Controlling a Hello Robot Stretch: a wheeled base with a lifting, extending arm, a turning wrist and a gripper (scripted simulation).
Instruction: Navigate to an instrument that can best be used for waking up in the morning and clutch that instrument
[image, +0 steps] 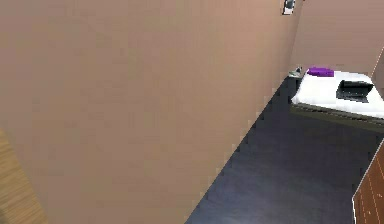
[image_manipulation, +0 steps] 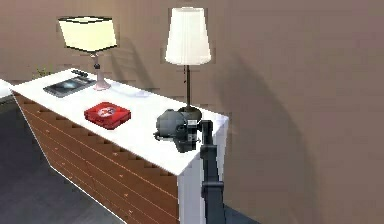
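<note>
On the dresser (image_manipulation: 140, 104), right end, sat a rounded grey clock (image_manipulation: 167, 122), likely light, rigid, smooth: take its sides. Unclear whether the gripper (image_manipulation: 186, 133) held it

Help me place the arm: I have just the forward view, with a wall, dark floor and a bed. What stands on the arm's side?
Observer: A wooden dresser with a white top. A rounded dark grey thing, possibly the alarm clock, sits near its right end in the arm side view, beside a white-shaded lamp.
Operator: Where are the fingers relative to it?
Observer: The fingers are right at that grey thing, which rests on the dresser top. I cannot tell whether they hold anything.
</note>
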